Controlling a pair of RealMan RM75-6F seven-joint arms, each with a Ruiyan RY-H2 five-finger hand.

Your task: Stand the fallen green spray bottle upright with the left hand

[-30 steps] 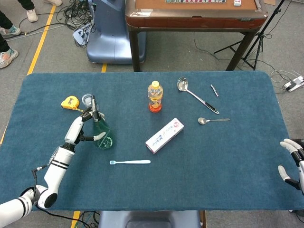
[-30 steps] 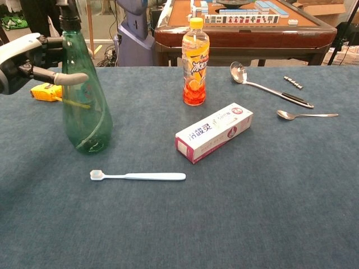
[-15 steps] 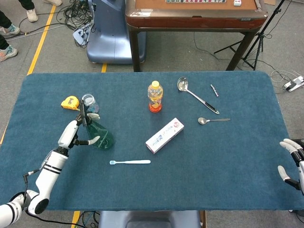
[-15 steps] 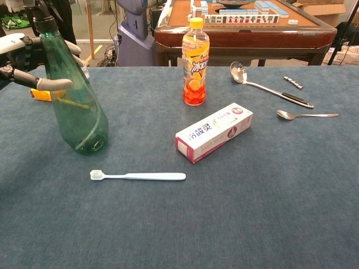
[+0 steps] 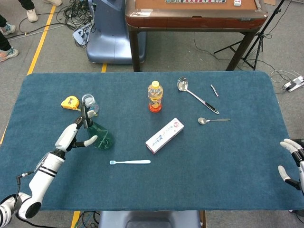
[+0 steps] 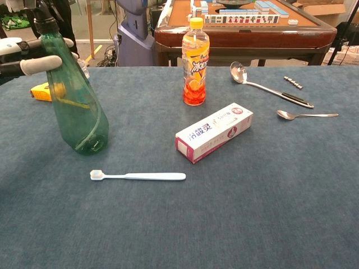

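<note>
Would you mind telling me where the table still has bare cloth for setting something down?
The widest bare patch lies between the small spoon and the right hand, along the near right edge. Another runs below the toothbrush. It is crowded around the toothpaste box, orange drink bottle and ladle, and where the left hand stands by the green spray bottle.

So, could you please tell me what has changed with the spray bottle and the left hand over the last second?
The left hand has drawn back toward the table's left edge and loosened; its fingers are now spread beside the green spray bottle rather than wrapped round it. The bottle shifted slightly left with it and now stands on its base, upright. The right hand, toothbrush and toothpaste box stayed put.
</note>
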